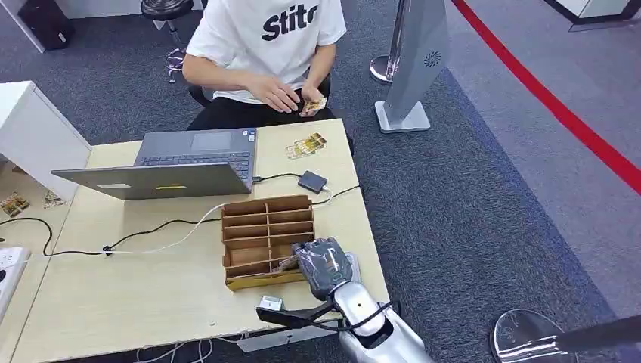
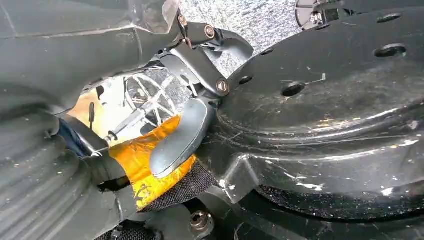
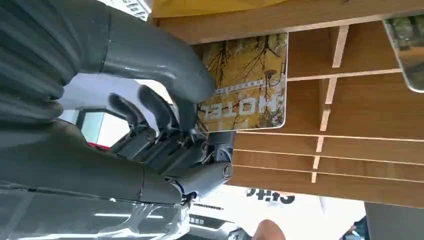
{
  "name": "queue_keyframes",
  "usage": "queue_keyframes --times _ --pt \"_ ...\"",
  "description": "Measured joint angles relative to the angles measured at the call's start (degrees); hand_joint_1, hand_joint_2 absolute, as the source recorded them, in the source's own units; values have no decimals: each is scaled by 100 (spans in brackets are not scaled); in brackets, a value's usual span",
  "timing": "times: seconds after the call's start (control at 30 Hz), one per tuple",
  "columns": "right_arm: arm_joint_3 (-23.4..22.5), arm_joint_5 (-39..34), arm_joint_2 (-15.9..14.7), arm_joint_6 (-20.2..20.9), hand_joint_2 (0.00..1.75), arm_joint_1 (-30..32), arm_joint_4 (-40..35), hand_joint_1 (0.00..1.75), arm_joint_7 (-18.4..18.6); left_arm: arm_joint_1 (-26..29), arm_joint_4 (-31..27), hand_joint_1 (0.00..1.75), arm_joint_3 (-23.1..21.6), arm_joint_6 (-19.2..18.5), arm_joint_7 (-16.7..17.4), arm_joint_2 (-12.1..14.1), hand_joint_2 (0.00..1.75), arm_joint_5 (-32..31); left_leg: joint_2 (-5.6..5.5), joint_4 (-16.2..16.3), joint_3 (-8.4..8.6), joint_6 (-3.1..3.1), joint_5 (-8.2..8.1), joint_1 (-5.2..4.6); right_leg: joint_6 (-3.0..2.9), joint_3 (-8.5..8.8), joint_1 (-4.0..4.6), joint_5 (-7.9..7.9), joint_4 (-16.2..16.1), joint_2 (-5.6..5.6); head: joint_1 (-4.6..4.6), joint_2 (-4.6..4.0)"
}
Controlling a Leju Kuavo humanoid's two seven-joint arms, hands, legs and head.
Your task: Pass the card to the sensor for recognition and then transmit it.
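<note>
One yellow hotel card with tree pictures (image 3: 248, 82) is pinched between the thick thumb and the dark fingers (image 3: 150, 107) of the right hand (image 1: 323, 266). The card is held at the near right corner of the brown wooden box with many slots (image 1: 266, 236), with its lower edge inside the near slot. The box is set on the pale wooden table (image 1: 136, 287). A small dark sensor pad on a black wire (image 1: 311, 181) is seen behind the box, a little apart from it. More yellow cards (image 1: 305, 145) are laid near the far edge of the table. A grey laptop (image 1: 170, 165) is opened to the left of the sensor pad. A person in a white shirt (image 1: 264, 45) is seated at the far side of the table, and another card (image 1: 314, 107) is held in that person's hands. The left hand (image 2: 175, 135) is seen up close against dark robot parts, with orange tape beside its thumb. That hand is loose, not clenched.
</note>
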Motion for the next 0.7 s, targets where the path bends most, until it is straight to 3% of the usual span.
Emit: queue_keyframes --times 0.2,0.33,0.53,0.63,0.7 --pt "0 -114 0 -429 175 147 -359 175 -177 8 0 0 0 4 -2 -9 175 39 0 0 -1 0 0 0 0 -2 0 0 0 0 0 0" --pt "0 -179 -2 -488 175 234 -654 175 -241 9 0 0 0 7 -2 -9 175 48 0 0 -1 0 -1 0 0 -3 0 0 0 1 0 0" --pt "-24 -507 -50 -905 175 530 -1467 175 -652 16 0 0 0 11 -2 -11 175 96 0 0 -1 0 -1 0 0 -3 0 0 -1 1 0 0" --pt "-70 -763 -103 -835 175 607 -2016 175 -798 19 0 0 0 7 -2 -11 175 112 2 0 -2 0 -1 -1 0 -2 -1 0 0 1 0 0" --pt "-79 -861 -118 -527 175 502 -2265 175 -851 17 0 0 0 -9 -2 -4 175 90 7 0 -1 0 -1 0 0 -2 -1 1 0 3 0 0"
